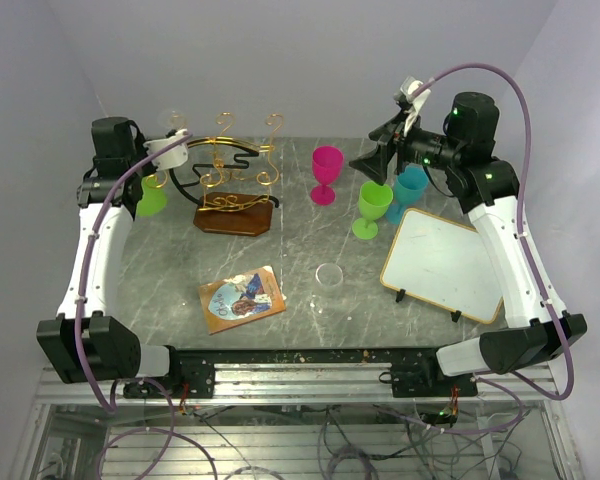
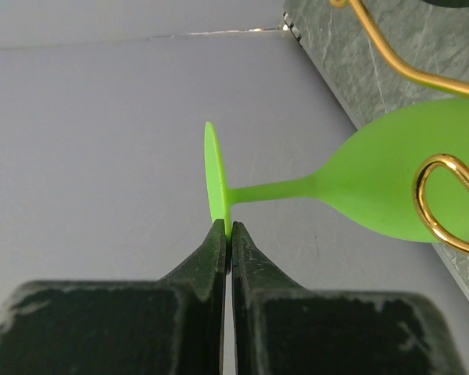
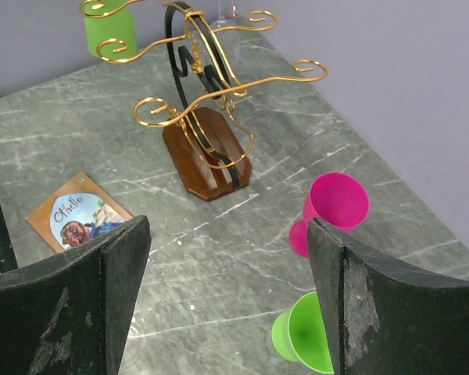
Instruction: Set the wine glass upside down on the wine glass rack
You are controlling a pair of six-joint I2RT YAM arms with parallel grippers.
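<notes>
The wine glass rack (image 1: 235, 165) is gold wire with scroll arms on a dark brown wooden base (image 1: 234, 217), at the back left of the table. My left gripper (image 1: 168, 152) is shut on the foot (image 2: 216, 180) of a lime green wine glass (image 1: 152, 198) and holds it bowl-down at the rack's left end. In the left wrist view the gripper (image 2: 229, 230) pinches the foot's rim, and a gold scroll (image 2: 445, 205) crosses in front of the bowl (image 2: 383, 191). I cannot tell whether the glass rests on the rack. My right gripper (image 1: 385, 155) is open and empty, raised above the goblets.
A pink goblet (image 1: 326, 172), a green goblet (image 1: 372, 208) and a teal goblet (image 1: 410, 190) stand upright at right centre. A white board (image 1: 442, 262) lies at the right. A clear glass (image 1: 329, 274) and a picture booklet (image 1: 242, 298) are near the front.
</notes>
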